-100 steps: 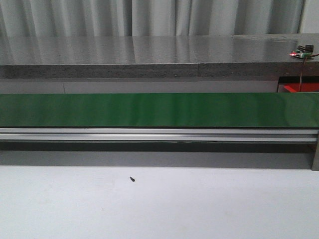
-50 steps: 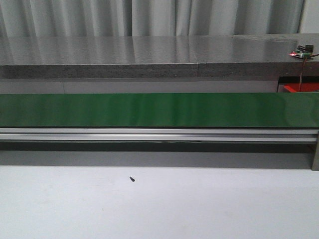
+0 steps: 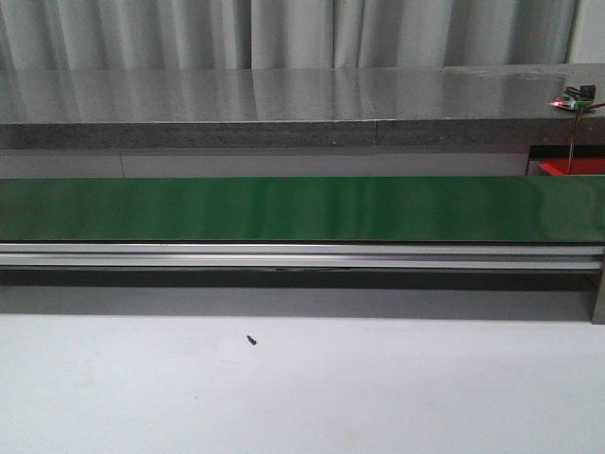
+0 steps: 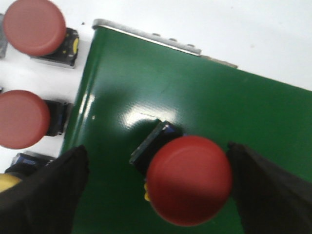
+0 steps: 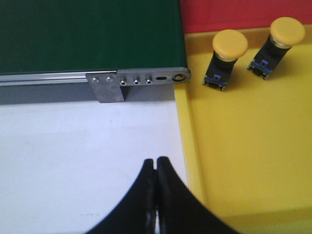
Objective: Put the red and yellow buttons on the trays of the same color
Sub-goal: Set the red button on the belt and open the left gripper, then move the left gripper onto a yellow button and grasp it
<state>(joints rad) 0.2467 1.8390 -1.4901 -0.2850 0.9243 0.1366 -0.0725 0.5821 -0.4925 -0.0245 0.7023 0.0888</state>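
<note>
In the left wrist view a red button point(image 4: 189, 180) with a dark base lies on the green belt point(image 4: 195, 92), between the spread fingers of my left gripper point(image 4: 157, 156). That gripper is open; one finger is close beside the cap, the other well apart. Two more red buttons point(image 4: 34, 27) point(image 4: 22, 119) stand off the belt's end. In the right wrist view my right gripper point(image 5: 156, 162) is shut and empty over the white table, beside the yellow tray point(image 5: 243, 146). Two yellow buttons point(image 5: 229, 45) point(image 5: 286, 30) stand in that tray. A red tray point(image 5: 234, 14) lies beyond it. Neither gripper shows in the front view.
The long green belt point(image 3: 284, 208) on its aluminium rail point(image 3: 284, 253) crosses the front view, with a grey counter point(image 3: 284, 104) behind. A corner of the red tray point(image 3: 572, 167) shows at far right. A small dark screw point(image 3: 251, 340) lies on the white table.
</note>
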